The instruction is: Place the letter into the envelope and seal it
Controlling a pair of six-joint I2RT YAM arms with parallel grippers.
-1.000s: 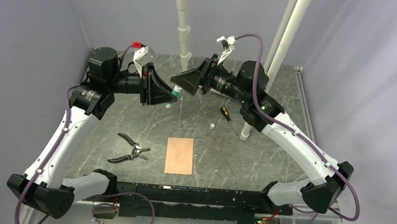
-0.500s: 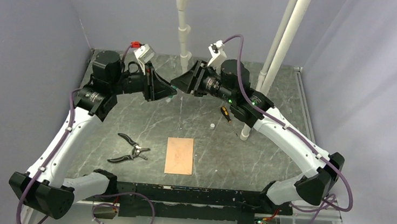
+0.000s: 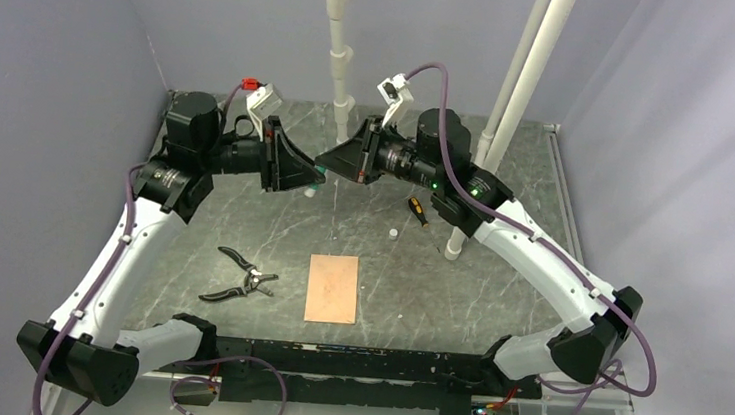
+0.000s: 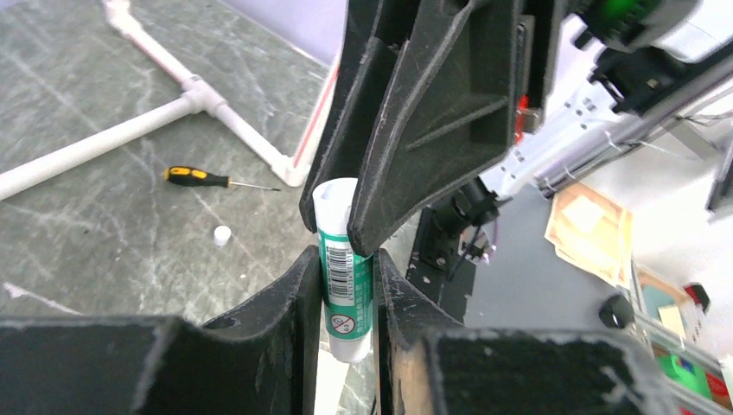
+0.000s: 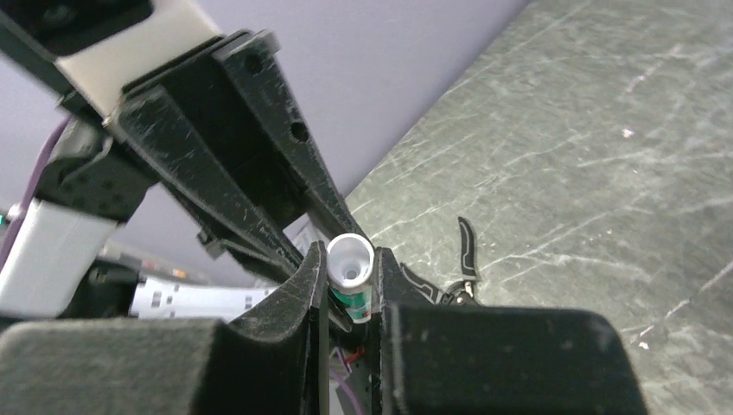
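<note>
A green-and-white glue stick is held in the air over the back of the table. My left gripper is shut on its lower body. My right gripper meets it from the other side, its fingers pressed on the stick's white top end. From above the two grippers touch tip to tip. A single flat pinkish-tan paper rectangle lies near the front centre. No flap or seam shows on it, so I cannot tell letter from envelope.
Black pliers lie left of the paper. A yellow-handled screwdriver and a small white cap lie behind it to the right. White pipes stand at the back. Grey walls close in both sides.
My right gripper has shut on the glue stick's top end. The left gripper kept its hold, shifting only slightly. The paper has not moved.
</note>
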